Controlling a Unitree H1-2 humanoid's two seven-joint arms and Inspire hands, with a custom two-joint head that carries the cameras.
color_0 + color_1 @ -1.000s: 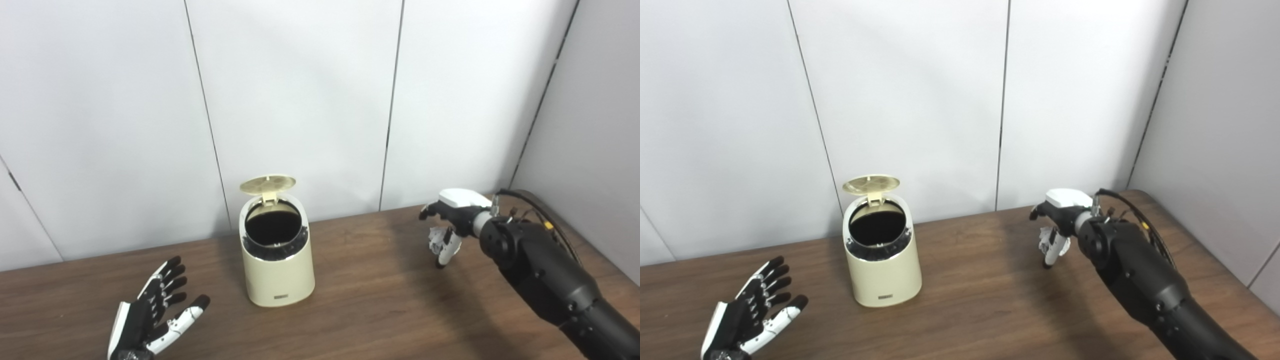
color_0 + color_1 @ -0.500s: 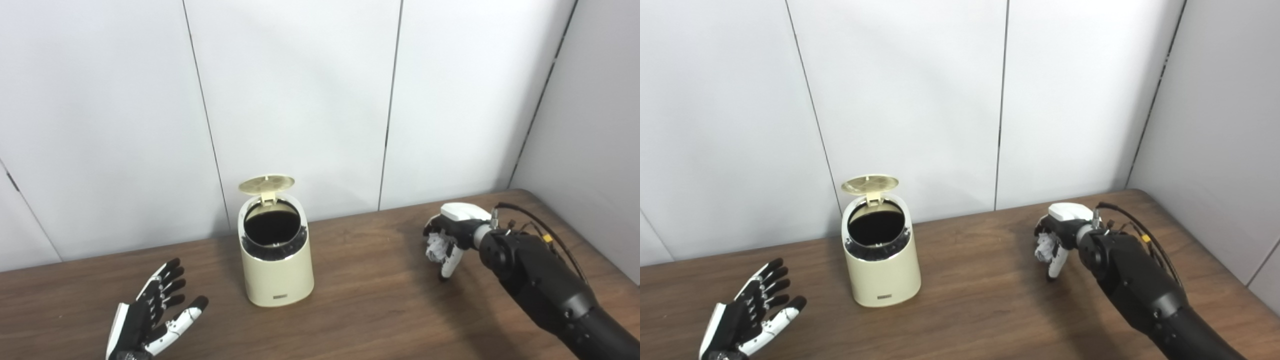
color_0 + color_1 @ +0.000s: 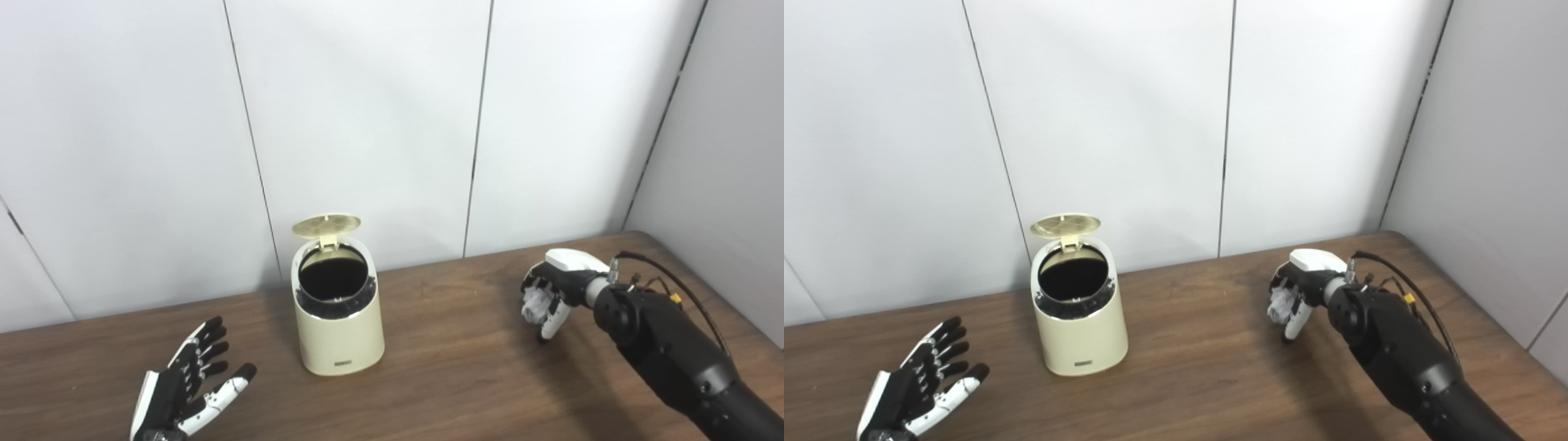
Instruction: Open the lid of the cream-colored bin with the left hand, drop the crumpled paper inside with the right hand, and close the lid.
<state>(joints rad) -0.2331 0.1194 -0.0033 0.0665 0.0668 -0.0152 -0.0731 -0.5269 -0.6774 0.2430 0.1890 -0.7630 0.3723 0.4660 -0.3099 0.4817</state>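
The cream-colored bin (image 3: 338, 318) stands on the table toward the back, its round lid (image 3: 326, 225) flipped up behind a dark opening. My left hand (image 3: 187, 388) rests open at the near left of the table, palm facing right with fingers spread, apart from the bin. Far to the right of the bin, my right hand (image 3: 554, 289) hangs just above the table, with its fingers curled around the white crumpled paper (image 3: 534, 302). The paper shows between the fingers and thumb.
The brown wooden table (image 3: 441, 380) runs to a white panelled wall (image 3: 367, 122) behind the bin and a grey side wall on the right. A cable (image 3: 649, 263) loops off my right wrist.
My right hand has lowered slightly and closed its fingers around the crumpled paper. The left hand, the bin and the raised lid have stayed where they were.
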